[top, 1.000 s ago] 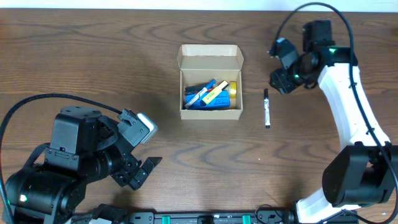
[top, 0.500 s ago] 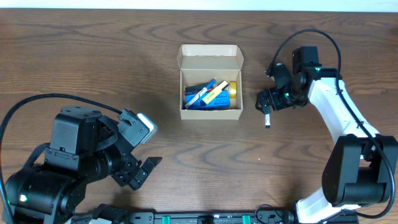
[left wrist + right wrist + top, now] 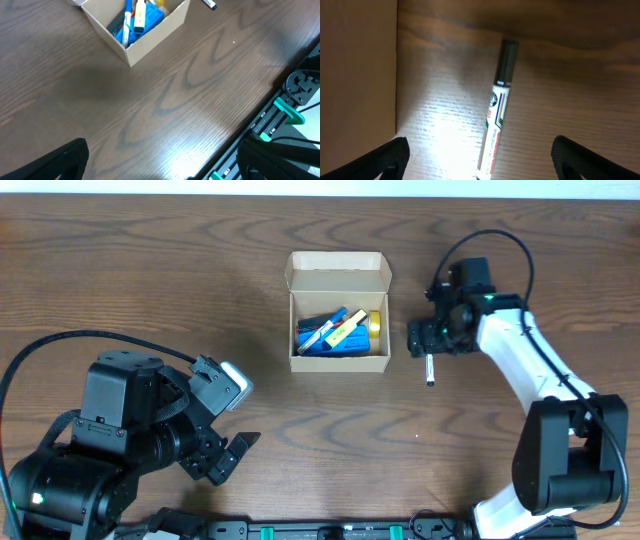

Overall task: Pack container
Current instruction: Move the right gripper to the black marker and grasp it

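At table centre: the small rectangular tan-brown cardboard box [image 3: 338, 363] stands with its hinged flap lid [image 3: 338, 272] folded back and blue and yellow pens [image 3: 335, 332] heaped inside.
Just right of the box: a white-barrelled marker with a black cap [image 3: 496, 120] lies flat on the dark wood-grain table [image 3: 150, 280], apart from the box wall.
Right gripper [image 3: 428, 340]: low over the marker, fingers [image 3: 385, 160] spread wide on either side, nothing held.
Left gripper [image 3: 225, 455]: near the front-left edge, jaws wide, empty.
Handling, marker: probably light, rigid and smooth, so apt to roll. Pinch it mid-barrel, across its width.
Handling, box: probably light and thin-walled. It may slide or dent if bumped.
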